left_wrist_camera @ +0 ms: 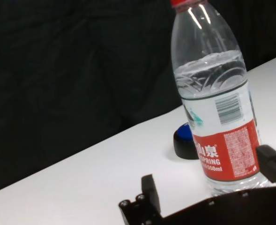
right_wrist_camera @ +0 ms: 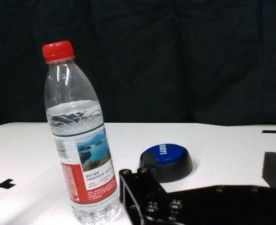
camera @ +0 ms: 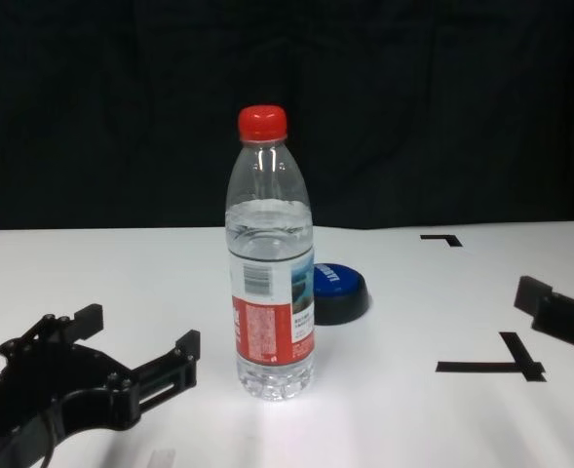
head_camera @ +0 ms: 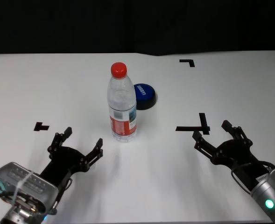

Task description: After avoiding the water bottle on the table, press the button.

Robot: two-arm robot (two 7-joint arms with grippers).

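The water bottle stands upright in the middle of the white table; it also shows in the chest view, the left wrist view and the right wrist view. The blue button sits just behind it to the right, partly hidden by it in the chest view; the right wrist view and left wrist view also show it. My left gripper is open near the front left, short of the bottle. My right gripper is open at the front right.
Black tape marks lie on the table: one at the left, a cross by the right gripper, a corner mark at the back right. A black curtain hangs behind the table's far edge.
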